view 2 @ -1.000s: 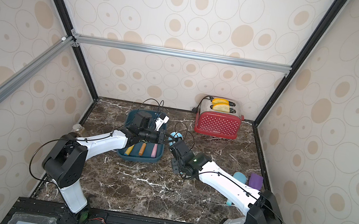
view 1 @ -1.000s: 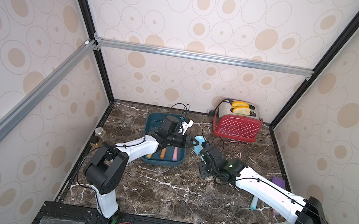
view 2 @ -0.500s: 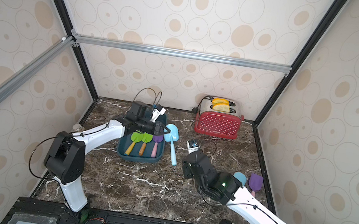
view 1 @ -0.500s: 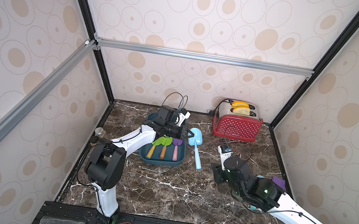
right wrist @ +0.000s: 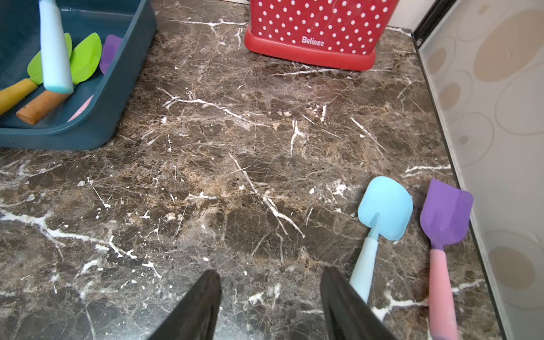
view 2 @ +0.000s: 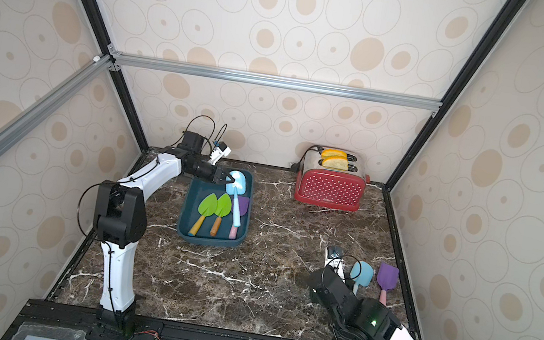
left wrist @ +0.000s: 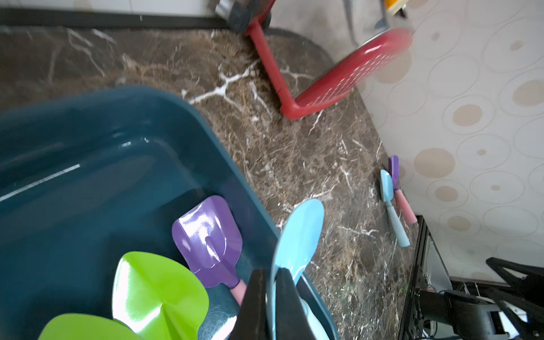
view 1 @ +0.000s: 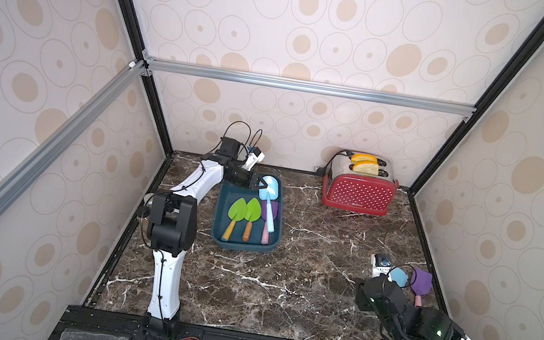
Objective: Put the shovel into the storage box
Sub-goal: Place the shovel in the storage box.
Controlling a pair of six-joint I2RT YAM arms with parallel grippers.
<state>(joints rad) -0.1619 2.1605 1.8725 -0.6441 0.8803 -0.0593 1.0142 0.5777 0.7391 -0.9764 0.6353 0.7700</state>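
**Shovels: six in all, two of each colour.**

- **Blue, two.** The held blue shovel [view 1: 270, 188] is pinched at the lower edge of its blade by the left gripper [left wrist: 270, 282], whose jaws stand narrow and clamped on it. It hangs over the far right part of the storage box [view 1: 243, 246], with its handle running back above the box's contents. Whether the handle's end touches anything below cannot be told. The loose blue shovel [right wrist: 384, 207] lies on the marble table [view 1: 302, 275] near the right wall.
- **Purple, two, both pink-handled.** The boxed purple shovel [left wrist: 209, 238] lies inside the box, partly under the held one in both top views. The loose purple shovel [right wrist: 446, 215] lies just beside the loose blue one, on the wall side.
- **Green, two.** The green shovels [view 1: 237, 210] lie side by side in the box, one with a yellow handle and one with an orange handle.

**Right gripper** [right wrist: 270, 303]: the jaws are spread apart with nothing between them, above bare table. One finger is just beside the loose blue shovel's handle.

**Other items:** one red dotted toaster [view 1: 357, 193] stands at the back wall, well apart from the box, holding two bread slices [view 1: 365, 165].
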